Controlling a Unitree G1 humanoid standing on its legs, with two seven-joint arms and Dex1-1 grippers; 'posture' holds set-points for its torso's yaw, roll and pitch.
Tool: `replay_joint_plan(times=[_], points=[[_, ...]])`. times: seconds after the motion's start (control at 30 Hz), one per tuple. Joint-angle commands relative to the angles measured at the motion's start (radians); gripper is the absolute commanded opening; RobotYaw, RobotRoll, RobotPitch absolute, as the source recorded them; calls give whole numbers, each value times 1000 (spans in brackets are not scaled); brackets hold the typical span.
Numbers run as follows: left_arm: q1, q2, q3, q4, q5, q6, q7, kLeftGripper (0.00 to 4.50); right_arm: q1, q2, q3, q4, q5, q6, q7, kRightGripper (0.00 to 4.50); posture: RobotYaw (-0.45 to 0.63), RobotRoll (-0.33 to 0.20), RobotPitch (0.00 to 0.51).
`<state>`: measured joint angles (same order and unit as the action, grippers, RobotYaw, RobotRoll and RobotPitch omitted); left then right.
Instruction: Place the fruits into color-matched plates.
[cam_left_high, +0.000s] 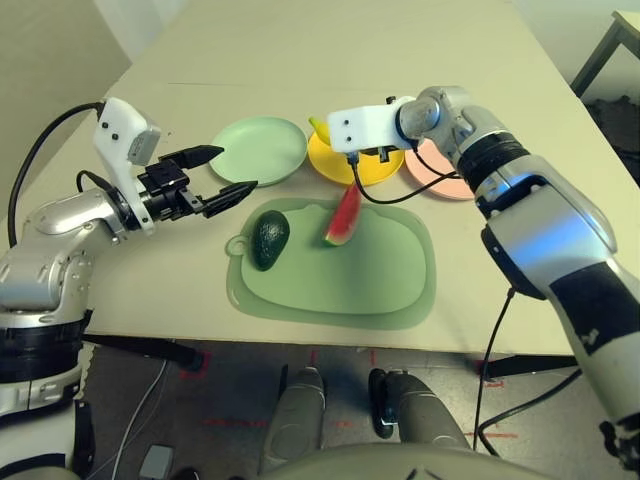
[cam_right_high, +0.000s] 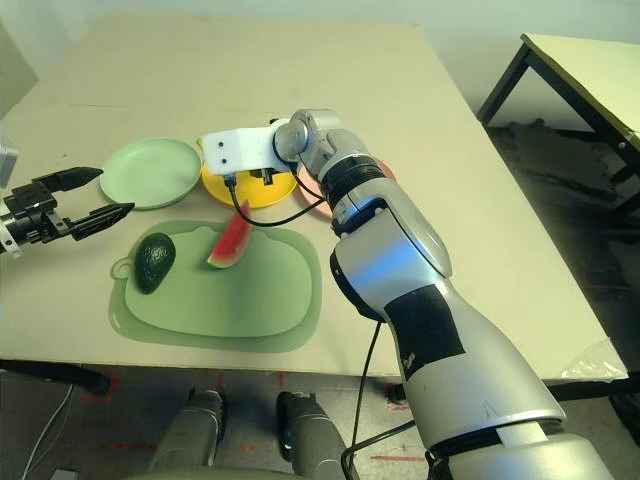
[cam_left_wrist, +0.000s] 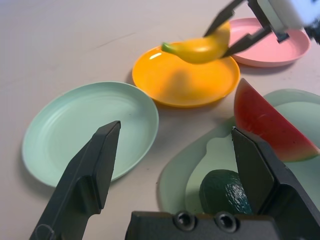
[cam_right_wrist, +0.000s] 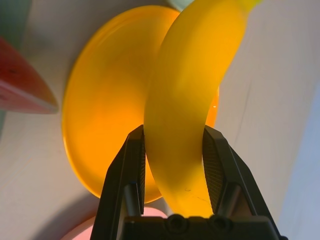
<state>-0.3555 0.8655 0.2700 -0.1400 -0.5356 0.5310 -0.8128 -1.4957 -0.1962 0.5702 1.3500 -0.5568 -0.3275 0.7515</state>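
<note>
- Jaws, right gripper (cam_right_wrist: 174, 150): closed on the banana (cam_right_wrist: 192, 95), one black finger on each flank, gripping it near one end; the fruit hangs above the yellow plate (cam_left_wrist: 170, 85), clear of its surface.
- Jaws, left gripper (cam_left_wrist: 172, 165): spread wide, nothing between them; held above the tabletop (cam_left_high: 300, 50) at the robot's left, beside the mint green plate (cam_left_high: 258, 150) and pointing across toward the mat.
- Banana: curved, yellow, greenish stem tip pointing toward the mint green plate.
- Yellow plate: middle of a row of three, directly beneath the banana, bare.
- Mint green plate: left end of the row, just beside the yellow plate, bare.
- Pale pink plate (cam_left_wrist: 280, 47): right end of the row, just beside the yellow plate, partly hidden by the right forearm in the head views.
- Green cutting mat (cam_left_high: 370, 285): rounded rectangle, lying flat in front of the plates, nearer the robot.
- Avocado (cam_left_high: 268, 238): dark green, oval, resting on the mat's left part.
- Watermelon wedge (cam_left_high: 343, 218): red flesh, green rind, on the mat's far edge, right of the avocado and apart from it, close to the yellow plate.
- Black cable (cam_left_high: 380, 195): hangs from the right wrist over the mat, beside the wedge.
</note>
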Motion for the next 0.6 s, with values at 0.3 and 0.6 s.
replay_joint_plan(times=[0.3,0.6], points=[[31,-5,44,-93,-21,55,51,4500,28,13,-10,22,-53,34,-59,1637,224,0,195],[19,-5,22,-79,-1,40,60,4500,32,8,-19,21,-49,36,-54,1637,208,0,205]])
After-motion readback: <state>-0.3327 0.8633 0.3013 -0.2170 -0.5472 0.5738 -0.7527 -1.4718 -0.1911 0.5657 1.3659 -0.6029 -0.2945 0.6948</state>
